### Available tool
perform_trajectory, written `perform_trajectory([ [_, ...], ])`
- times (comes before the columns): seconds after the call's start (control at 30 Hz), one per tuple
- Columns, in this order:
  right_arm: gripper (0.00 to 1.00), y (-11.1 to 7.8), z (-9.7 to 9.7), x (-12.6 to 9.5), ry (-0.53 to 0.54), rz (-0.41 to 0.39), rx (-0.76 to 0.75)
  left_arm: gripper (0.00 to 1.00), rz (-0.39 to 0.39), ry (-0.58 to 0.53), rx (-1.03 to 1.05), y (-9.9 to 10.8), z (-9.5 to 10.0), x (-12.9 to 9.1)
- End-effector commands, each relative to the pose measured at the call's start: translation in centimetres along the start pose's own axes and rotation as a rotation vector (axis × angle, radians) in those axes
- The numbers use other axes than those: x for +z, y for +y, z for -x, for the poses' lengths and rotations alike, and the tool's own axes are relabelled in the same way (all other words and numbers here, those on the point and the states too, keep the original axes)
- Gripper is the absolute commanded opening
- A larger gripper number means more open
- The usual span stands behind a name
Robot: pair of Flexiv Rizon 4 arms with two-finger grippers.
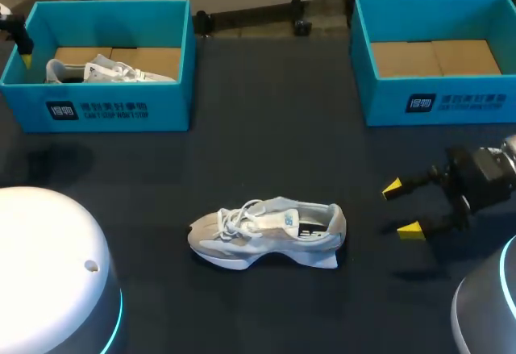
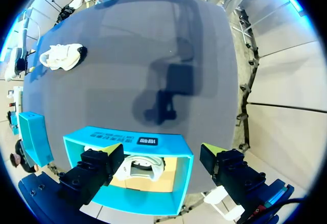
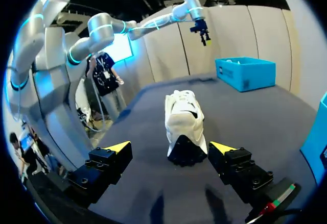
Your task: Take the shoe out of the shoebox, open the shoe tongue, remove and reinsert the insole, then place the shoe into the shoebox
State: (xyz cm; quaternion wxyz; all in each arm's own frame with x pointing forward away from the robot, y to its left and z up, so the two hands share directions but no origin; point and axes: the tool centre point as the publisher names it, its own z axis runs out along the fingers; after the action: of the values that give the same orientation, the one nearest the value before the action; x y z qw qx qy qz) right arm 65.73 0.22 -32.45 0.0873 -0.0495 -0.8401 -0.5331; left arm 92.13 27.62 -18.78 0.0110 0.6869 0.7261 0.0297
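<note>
- A grey-and-white sneaker [image 1: 266,233] stands on its sole in the middle of the dark table [image 1: 266,128]. It is outside both boxes, with its toe toward the robot's left and its laces loosely bunched.
- The right gripper [image 1: 403,207] hovers low over the table near the sneaker's heel, apart from it. Its yellow-tipped fingers are spread wide and hold nothing. In the right wrist view the heel lies straight ahead, between the lines of the two fingers.
- The left gripper [image 2: 159,150] hangs above the left shoebox [image 1: 113,112] at the table's far left corner, its fingers also spread wide and empty.
- A second shoe [image 1: 105,72], pale, lies inside that turquoise box on its cardboard floor.
- The right shoebox [image 1: 451,100], also turquoise, sits at the far right, showing only its cardboard floor.
</note>
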Motion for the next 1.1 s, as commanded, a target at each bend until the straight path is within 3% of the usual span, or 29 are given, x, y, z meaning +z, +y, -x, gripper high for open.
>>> perform_trajectory([
  [0.03, 1.0, -0.3, -0.7, 0.3, -0.131, 0.01, -0.028, 1.0, 0.001, 0.002, 0.001, -0.1, 0.0, 0.0],
  [0.5, 1.0, -0.6, -0.3, 0.5, -0.109, 0.024, -0.011, 1.0, 0.001, 0.002, 0.001, -0.1, 0.0, 0.0],
  [0.63, 1.0, -1.7, 0.3, 1.9, -0.174, 0.039, -0.051, 1.0, 0.001, 0.002, 0.001, -0.1, 0.0, 0.0],
  [0.93, 1.0, -3.1, 1.1, 3.9, -0.177, 0.096, -0.072, 1.0, 0.001, 0.002, 0.001, -0.1, 0.0, 0.0],
  [1.1, 1.0, -3.3, 2.0, 4.8, -0.185, 0.088, -0.079, 1.0, 0.001, 0.002, 0.001, -0.1, 0.0, 0.0],
])
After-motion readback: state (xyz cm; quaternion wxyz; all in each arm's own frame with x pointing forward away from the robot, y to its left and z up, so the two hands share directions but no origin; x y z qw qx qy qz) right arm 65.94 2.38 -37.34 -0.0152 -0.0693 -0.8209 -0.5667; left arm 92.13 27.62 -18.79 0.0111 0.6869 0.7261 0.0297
